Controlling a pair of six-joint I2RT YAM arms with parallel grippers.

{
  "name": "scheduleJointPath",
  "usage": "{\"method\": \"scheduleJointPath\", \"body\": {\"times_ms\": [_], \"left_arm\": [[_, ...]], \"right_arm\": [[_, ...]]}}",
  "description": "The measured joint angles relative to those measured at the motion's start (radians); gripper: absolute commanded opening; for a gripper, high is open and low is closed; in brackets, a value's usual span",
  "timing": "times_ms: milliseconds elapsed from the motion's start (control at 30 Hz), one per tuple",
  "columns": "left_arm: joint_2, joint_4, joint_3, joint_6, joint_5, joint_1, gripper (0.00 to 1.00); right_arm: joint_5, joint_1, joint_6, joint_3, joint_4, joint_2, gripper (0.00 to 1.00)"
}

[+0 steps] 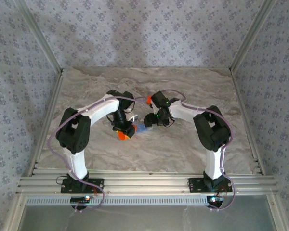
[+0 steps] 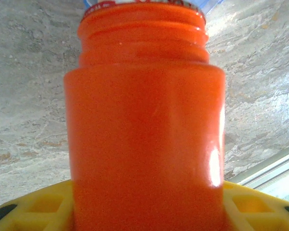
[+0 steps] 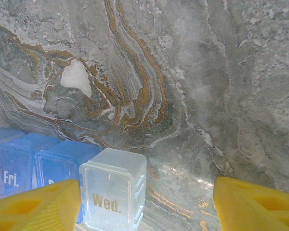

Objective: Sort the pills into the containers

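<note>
An uncapped orange bottle (image 2: 144, 125) stands between my left gripper's (image 2: 144, 214) yellow fingers (image 2: 33, 204), which are shut on its base. In the top view the left gripper (image 1: 123, 129) holds this bottle (image 1: 121, 135) at mid-table. A pale blue container (image 1: 143, 129) lies just right of it, and its blue edge (image 2: 204, 5) shows over the bottle's mouth. My right gripper (image 3: 147, 204) is open over the table. A clear box marked "Wed." (image 3: 113, 192) sits beside its left finger (image 3: 38, 207), with blue boxes (image 3: 19, 166) further left. Red and white pills are in view at the bottle's mouth.
A small red-orange piece (image 1: 148, 99) lies on the marble table (image 1: 183, 144) behind the right gripper (image 1: 151, 120). Patterned walls and metal rails (image 1: 144, 183) enclose the table. Bare marble stretches ahead of the right gripper.
</note>
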Motion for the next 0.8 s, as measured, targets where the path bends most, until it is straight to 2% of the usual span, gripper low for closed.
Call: {"method": "scheduleJointPath", "body": {"times_ms": [467, 800], "left_arm": [[0.045, -0.026, 0.055, 0.01, 0.0, -0.004, 0.0], [0.046, -0.006, 0.034, 0.018, 0.007, -0.005, 0.0]], "right_arm": [[0.0, 0.0, 0.0, 0.0, 0.0, 0.0, 0.74], [0.0, 0.0, 0.0, 0.0, 0.0, 0.0, 0.74]]}}
